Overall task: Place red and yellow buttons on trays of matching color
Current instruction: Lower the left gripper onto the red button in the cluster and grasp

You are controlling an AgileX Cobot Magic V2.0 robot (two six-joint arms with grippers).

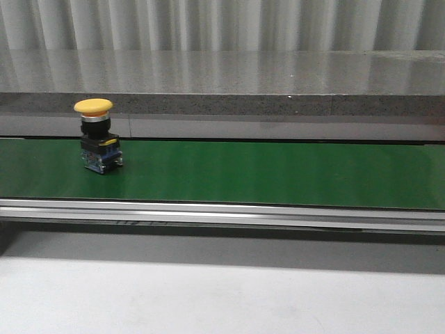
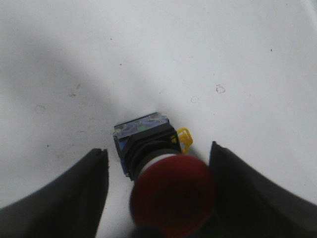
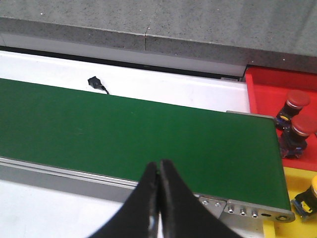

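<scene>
- Front view: we see a yellow button standing upright on the green belt, far left of the frame, cap up and body down. No arm or tray shows here. Being on the left, it lies nearer the left arm, we judge.
- Left wrist view: the left gripper hangs over a white surface with a red button between its two dark fingers. The jaws stand wide, a visible gap on the left side of the cap. The button's long axis runs from the red cap nearest the camera out to the blue base; whether it lies flat or tilts we cannot tell.
- Right wrist view: the right gripper has its tips pressed together, holding nothing, above the near edge of the belt. To its right sit the red tray with two red buttons and the yellow tray with one yellow-capped button at the frame edge.
</scene>
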